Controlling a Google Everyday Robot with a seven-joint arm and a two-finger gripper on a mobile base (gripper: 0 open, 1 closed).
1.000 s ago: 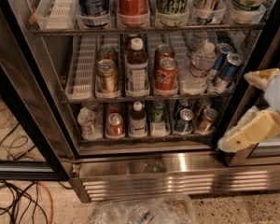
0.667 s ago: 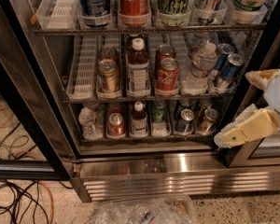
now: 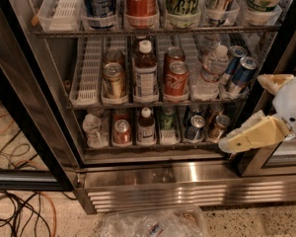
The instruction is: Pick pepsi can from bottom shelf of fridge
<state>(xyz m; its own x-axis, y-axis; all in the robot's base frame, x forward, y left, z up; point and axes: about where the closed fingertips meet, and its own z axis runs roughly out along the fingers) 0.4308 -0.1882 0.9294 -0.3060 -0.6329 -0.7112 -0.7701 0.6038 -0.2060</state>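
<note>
Camera view: it looks into the fridge (image 3: 177, 174) with its door open.
Pepsi can (image 3: 194, 128): dark blue with a silver top. It stands at the front of the bottom shelf (image 3: 138, 147).
Why it stands there: clear walls make little lanes, so each drink keeps its own row and does not tip.
Next to the pepsi can: a brown can (image 3: 218, 127) is just to its right, and a green can (image 3: 167, 121) is just to its left.
Gripper (image 3: 241, 111): it hangs to the right of the pepsi can, past the brown can, outside the shelf. It touches nothing.
Jaws: they are wide apart, one finger high and one low, with nothing between them.
Why so open: I think it is to let the pepsi can fit in between.
Watch out: the brown can sits in the way.
</note>
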